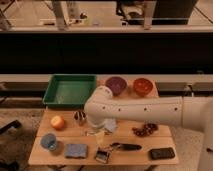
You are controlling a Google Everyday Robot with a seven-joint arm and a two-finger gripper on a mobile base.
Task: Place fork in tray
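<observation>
Jaws spread wide, hanging low over the fork (pixel 89 133), white arm (pixel 145 108) stretched across the table (pixel 70 131)

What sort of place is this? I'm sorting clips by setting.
Probably a robot test lab: a wooden table set with a green tray, two bowls and oddments; the gripper hangs low over its middle.

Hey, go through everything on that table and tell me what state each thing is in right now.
tray: upright, empty.
fork: lying flat on the table, outside the tray.
end effector: low over the table beside the fork, open, holding nothing.
purple bowl: upright, looks empty.
orange bowl: upright, contents unclear.
brush: lying flat near the front edge.
</observation>
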